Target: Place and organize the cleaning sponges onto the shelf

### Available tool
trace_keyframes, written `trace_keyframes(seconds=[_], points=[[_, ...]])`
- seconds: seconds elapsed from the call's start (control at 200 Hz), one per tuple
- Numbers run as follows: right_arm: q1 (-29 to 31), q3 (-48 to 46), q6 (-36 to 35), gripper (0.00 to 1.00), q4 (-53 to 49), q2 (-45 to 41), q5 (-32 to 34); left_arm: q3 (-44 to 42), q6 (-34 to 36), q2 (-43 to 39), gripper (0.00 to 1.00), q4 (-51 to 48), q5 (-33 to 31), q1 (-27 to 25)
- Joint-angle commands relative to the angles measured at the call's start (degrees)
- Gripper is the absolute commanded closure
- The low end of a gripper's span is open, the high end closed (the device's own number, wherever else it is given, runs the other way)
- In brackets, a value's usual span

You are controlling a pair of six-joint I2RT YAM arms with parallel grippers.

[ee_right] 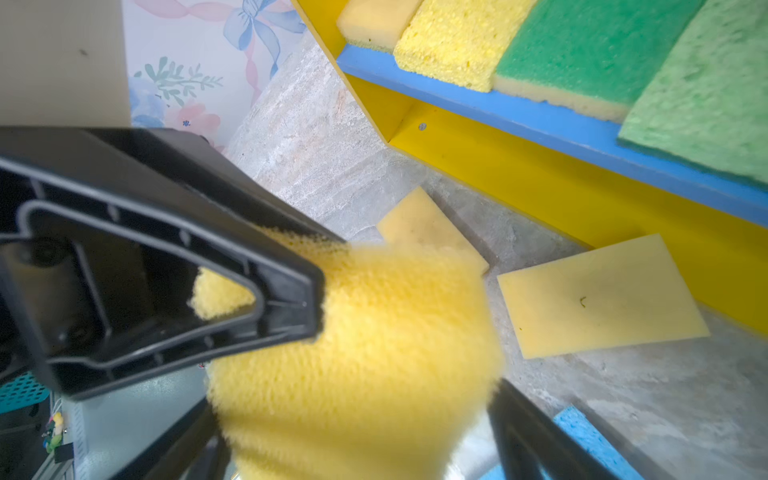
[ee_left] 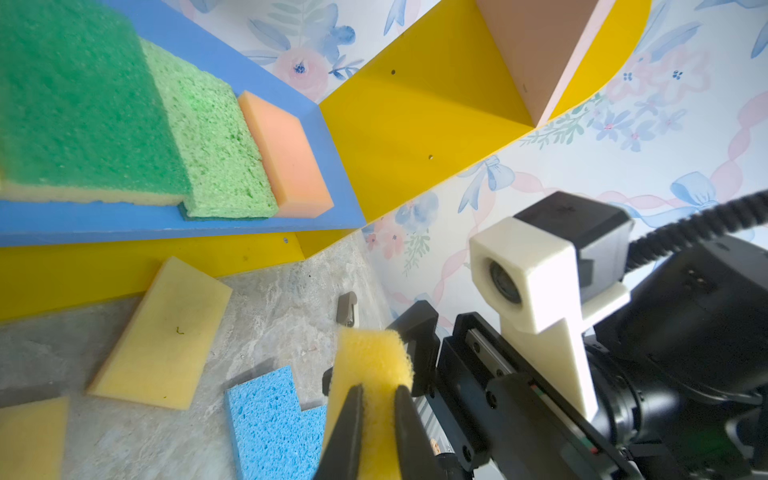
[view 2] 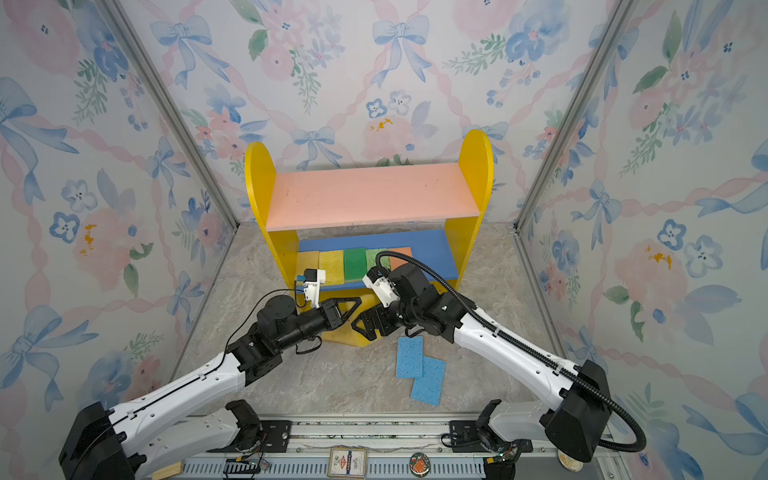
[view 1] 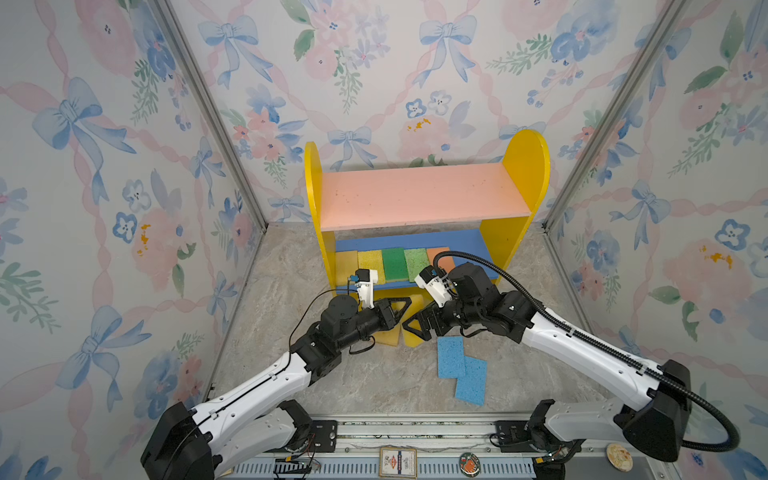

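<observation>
Right in front of the small wooden shelf with yellow round-topped sides (view 1: 528, 166), the two arms meet nose to nose over one bright yellow coarse-pored foam sponge (ee_left: 374, 357). The left gripper (ee_left: 378, 392) has it. Its two black fingers (ee_left: 351, 419) are drawn in narrow and pinch the sponge between them, so the pad sticks out past the tips, up off the marble-patterned tabletop (view 1: 291, 270). The right gripper (ee_right: 353, 395) is spread wide, one finger on either side of that same sponge; whether they touch it I can't tell. On the shelf's blue lower board (view 1: 457, 241) five sponges lie side by side: two yellow, a dark green sponge (view 1: 395, 264), a light green one and an orange one. Two pale yellow flat sponges (ee_left: 166, 332) lie on the tabletop near the shelf's base strip, and two light blue sponges (view 1: 451, 357) overlap close by.
</observation>
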Motion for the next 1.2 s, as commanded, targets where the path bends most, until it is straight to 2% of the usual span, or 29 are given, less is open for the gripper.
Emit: trace_keyframes(seconds=[0.0,0.11,0.235,0.42,0.665,0.915,1.01,1.195], points=[[-0.2,3.0,-0.6,0.03,-4.1,-4.7,2.8,-1.3,-0.5,-2.6,0.86,1.8,1.2,1.8],[-3.3,0.3,3.7,0.03,-1.8,-8.8,-0.7,-1.4,-1.9,-5.5,0.86,2.4,3.1,4.7],[-7.3,-5.1,13.2,0.03,8.0,-12.2,-11.5,-1.3,-5.9,-8.3,0.86,4.7,7.2,9.2],[-5.8,-5.6,19.8,0.0,16.2,-12.7,-18.0,0.7,-13.6,-9.9,0.85,9.4,14.1,14.5],[0.1,0.4,21.7,0.07,18.2,-7.3,-19.6,3.9,-17.1,-9.5,0.84,11.7,17.9,16.0],[0.5,-0.7,23.9,0.16,21.7,-7.9,-18.8,3.7,-17.7,-10.6,0.84,12.1,18.0,16.0],[0.5,-0.6,24.1,0.23,21.8,-8.5,-18.4,3.0,-17.8,-11.2,0.84,12.2,18.0,16.0],[0.4,-0.8,23.8,0.44,20.3,-9.6,-17.3,2.1,-17.8,-12.0,0.84,12.1,17.3,16.1]])
